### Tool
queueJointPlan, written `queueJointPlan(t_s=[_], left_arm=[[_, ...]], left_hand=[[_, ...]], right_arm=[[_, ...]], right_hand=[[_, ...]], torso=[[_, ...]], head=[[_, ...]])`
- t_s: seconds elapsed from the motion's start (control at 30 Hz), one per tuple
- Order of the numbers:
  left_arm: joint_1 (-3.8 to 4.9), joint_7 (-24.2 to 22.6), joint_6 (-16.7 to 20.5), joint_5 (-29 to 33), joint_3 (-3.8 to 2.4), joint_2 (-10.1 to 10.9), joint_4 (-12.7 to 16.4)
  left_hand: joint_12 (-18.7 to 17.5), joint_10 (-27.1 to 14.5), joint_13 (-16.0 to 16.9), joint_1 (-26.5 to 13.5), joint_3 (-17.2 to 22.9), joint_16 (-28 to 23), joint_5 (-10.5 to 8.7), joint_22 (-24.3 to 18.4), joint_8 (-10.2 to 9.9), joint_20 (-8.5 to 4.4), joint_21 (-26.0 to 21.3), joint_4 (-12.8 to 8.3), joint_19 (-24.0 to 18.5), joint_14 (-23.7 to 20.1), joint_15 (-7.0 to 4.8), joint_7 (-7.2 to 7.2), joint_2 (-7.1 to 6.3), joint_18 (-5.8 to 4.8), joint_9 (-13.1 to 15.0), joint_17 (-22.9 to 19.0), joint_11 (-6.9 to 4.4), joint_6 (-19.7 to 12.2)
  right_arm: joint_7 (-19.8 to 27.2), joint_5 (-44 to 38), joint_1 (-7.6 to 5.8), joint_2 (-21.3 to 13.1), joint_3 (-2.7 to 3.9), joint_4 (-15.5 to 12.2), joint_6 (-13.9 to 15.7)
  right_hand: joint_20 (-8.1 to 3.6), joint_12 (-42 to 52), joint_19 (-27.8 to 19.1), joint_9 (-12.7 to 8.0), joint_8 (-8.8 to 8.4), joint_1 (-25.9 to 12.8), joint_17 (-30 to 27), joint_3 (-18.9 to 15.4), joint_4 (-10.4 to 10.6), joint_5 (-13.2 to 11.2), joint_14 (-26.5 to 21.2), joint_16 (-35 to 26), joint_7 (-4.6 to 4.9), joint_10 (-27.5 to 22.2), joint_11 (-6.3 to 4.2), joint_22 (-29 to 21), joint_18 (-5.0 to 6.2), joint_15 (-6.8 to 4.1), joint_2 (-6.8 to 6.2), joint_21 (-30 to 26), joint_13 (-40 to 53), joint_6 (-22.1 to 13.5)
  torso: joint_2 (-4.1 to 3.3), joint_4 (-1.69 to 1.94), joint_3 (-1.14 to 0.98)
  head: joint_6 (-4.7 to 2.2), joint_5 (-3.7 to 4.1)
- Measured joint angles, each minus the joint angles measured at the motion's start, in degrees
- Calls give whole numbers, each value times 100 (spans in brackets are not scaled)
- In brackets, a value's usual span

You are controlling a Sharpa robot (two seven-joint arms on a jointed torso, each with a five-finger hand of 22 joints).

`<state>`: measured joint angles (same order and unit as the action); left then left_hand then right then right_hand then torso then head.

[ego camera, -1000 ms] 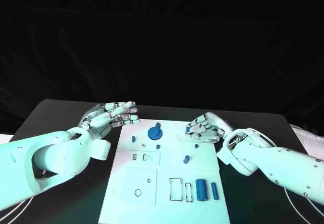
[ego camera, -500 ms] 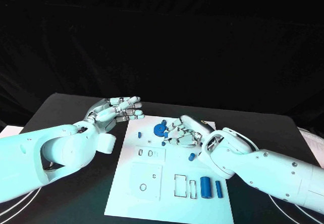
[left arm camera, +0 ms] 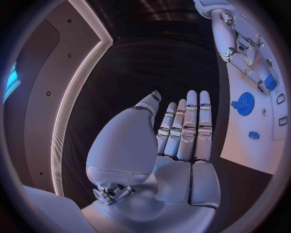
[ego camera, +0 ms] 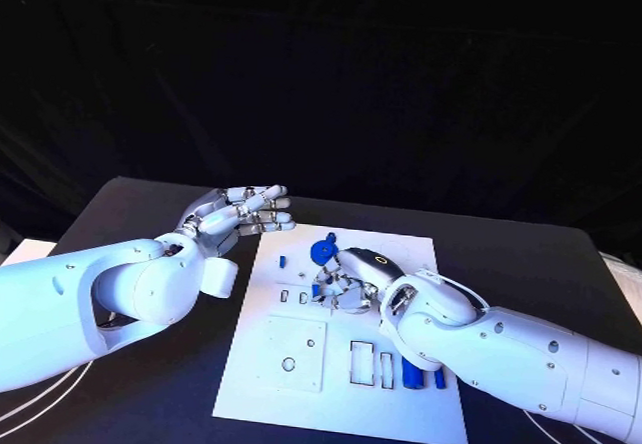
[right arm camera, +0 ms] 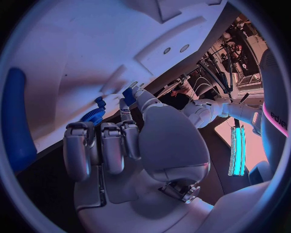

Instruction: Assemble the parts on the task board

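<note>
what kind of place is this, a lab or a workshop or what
Probably a robot test or demo booth: a black table against black drapes, a white task board with small blue parts such as a gear, and coloured light.

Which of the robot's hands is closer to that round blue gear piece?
Right. The right hand hovers over the board just beside the round blue gear; the left hand is raised off the board's edge.

A robotics lab or test cell: a black table (ego camera: 522, 253) backed by a black curtain (ego camera: 328, 92), a white task board (ego camera: 406, 257), and, beyond the right hand (right arm camera: 127, 145), equipment racks (right arm camera: 233, 53) with cables.
</note>
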<state>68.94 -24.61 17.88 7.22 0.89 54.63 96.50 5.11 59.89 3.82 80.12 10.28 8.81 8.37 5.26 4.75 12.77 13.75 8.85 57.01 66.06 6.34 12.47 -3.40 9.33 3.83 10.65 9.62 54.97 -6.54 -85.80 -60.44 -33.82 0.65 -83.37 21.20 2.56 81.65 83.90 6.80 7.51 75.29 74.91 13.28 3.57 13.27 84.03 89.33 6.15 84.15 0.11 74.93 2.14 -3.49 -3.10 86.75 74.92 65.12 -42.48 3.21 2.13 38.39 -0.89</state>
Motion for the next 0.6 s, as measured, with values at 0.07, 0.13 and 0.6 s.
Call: queueJointPlan(t_s=[0.07,0.13,0.6], left_arm=[[0,0,0,0,0,-1,2],[0,0,0,0,0,-1,2],[1,2,-3,0,0,3,6]], left_hand=[[0,0,0,0,0,0,0,0,0,0,0,0,0,0,0,0,0,0,0,0,0,0],[0,0,0,0,0,0,0,0,0,0,0,0,0,0,0,0,0,0,0,0,0,0],[0,0,0,0,0,0,0,0,0,0,0,0,0,0,0,0,0,1,0,-1,0,0]], right_arm=[[-48,-67,22,33,-2,16,-37],[-80,-117,32,58,-1,22,-59],[-187,-329,45,120,19,37,-130]], right_hand=[[0,0,0,0,0,0,0,0,0,0,0,0,0,-5,-4,0,0,0,0,0,0,0],[0,0,0,-1,0,-7,0,0,0,-1,0,0,0,-11,-11,0,0,0,-8,0,0,0],[0,0,0,-19,-13,-22,4,-1,0,-21,0,0,-14,-11,-11,-1,0,0,-24,0,0,14]], torso=[[-1,-1,-1],[-1,-3,-3],[-3,-12,-11]], head=[[6,-6],[15,-14],[51,-18]])
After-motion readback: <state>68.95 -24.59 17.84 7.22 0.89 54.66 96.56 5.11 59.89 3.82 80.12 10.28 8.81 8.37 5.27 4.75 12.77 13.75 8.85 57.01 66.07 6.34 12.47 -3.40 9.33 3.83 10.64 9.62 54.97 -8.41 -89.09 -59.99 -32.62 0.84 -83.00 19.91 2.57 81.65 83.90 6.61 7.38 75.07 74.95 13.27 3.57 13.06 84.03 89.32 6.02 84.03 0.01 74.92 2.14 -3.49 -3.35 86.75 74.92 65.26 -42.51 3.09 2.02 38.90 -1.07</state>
